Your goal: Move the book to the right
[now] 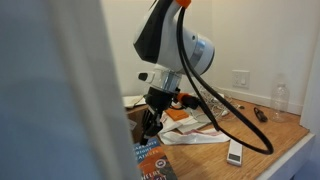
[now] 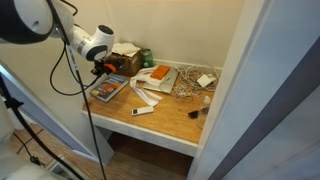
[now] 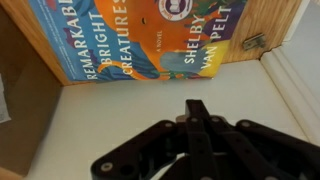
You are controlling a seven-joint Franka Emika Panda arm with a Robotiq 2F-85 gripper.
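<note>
In the wrist view the claw [image 3: 197, 110] sits with fingers together, gripping nothing, its tip just short of the book [image 3: 140, 35]. The book lies flat at a front corner of the wooden counter [image 2: 170, 125], 1 white remote [image 2: 143, 109] near it.

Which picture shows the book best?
The wrist view: the book fills the top and its cover words are readable. In an exterior view the book is partly cut off at the bottom edge; in an exterior view it looks small and far, its words unreadable.
</note>
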